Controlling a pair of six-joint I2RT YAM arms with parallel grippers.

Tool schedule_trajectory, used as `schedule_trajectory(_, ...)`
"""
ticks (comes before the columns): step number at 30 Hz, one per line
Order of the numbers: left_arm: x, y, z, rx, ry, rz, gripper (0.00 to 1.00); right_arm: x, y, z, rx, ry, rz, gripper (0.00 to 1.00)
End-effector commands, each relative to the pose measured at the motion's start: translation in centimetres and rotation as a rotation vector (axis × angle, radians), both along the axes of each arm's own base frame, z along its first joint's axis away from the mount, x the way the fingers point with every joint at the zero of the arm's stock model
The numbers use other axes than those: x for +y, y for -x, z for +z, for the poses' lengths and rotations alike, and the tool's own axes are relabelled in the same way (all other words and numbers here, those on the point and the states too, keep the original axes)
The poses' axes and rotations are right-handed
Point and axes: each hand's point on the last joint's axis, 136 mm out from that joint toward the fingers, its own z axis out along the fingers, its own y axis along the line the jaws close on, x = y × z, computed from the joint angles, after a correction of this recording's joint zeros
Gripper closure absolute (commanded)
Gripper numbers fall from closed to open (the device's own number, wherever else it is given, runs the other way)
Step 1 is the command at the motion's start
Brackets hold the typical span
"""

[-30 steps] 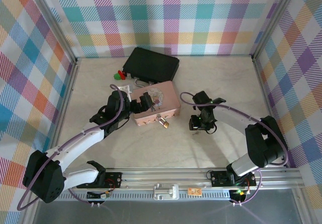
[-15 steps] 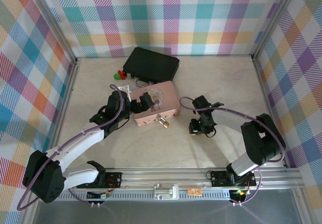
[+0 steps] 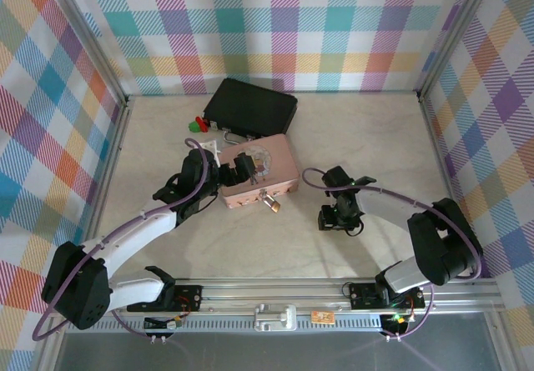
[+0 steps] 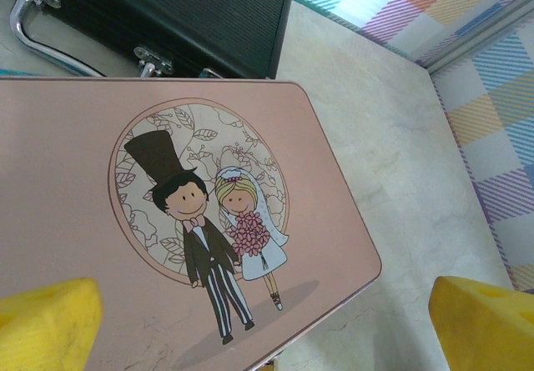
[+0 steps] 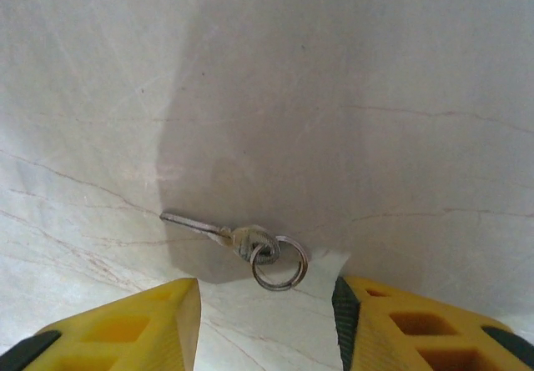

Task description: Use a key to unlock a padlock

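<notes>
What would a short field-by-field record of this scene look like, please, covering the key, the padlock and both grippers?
key: lies flat on the table, ring on its head, untouched
padlock: at the near side of the pink tin
black case: behind the tin, towards the back wall
left gripper: open, over the tin's lid, holding nothing
right gripper: open, empty, low over the table, key just ahead of its fingertips
task state: key not yet picked up
</notes>
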Motion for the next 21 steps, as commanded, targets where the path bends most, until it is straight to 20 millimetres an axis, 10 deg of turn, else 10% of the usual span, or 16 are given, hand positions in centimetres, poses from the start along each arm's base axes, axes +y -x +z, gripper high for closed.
schedule_trajectory(1, 0.3, 0.3, 1.7, -0.043, 0.018, 0.012, 0.0, 0.4, -1.6, 0.1, -0.036, 0.018, 0.004, 0.54)
schedule_trajectory(13, 0.3, 0.5, 1.9, -0.05, 0.026, 0.011, 0.0, 0.1, -1.7, -1.2, -0.031, 0.062, -0.005, 0.75)
schedule_trajectory(21, 0.2, 0.8, 2.1, -0.048, 0.047, 0.005, 0.0, 0.7, -3.9, 0.0, -0.09, 0.066, 0.03, 0.6)
